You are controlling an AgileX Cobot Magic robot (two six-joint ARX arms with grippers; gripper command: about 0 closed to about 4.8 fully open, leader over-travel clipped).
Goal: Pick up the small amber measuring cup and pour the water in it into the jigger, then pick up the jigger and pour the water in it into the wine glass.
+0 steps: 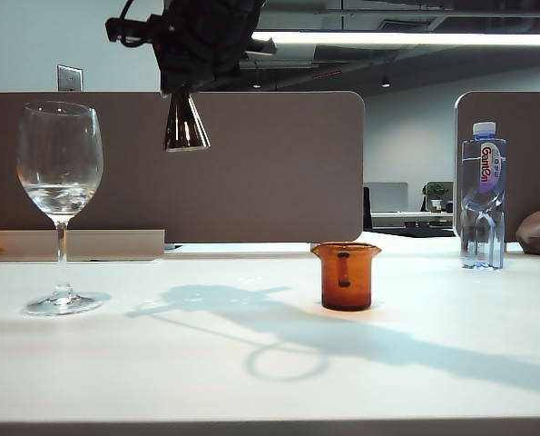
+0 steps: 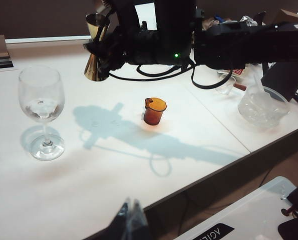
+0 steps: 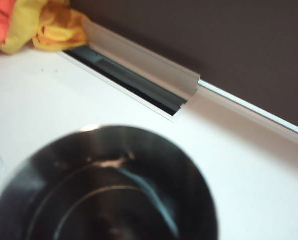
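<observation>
A big white table [image 1: 251,363] sits in front of a brown wall. The right gripper [image 2: 104,47] is up in the air, well above the table, with its fingers squeezed on the jigger [image 1: 185,123] (shiny gold, wide end down). The wine glass [image 1: 60,204] stands near the left side with a little water [image 1: 61,195] in it. The small amber measuring cup [image 1: 346,275] stands upright near the middle. A water bottle [image 1: 483,195] stands far right. The left gripper [image 2: 131,220] is held high above the table; I cannot tell whether its fingers are apart.
</observation>
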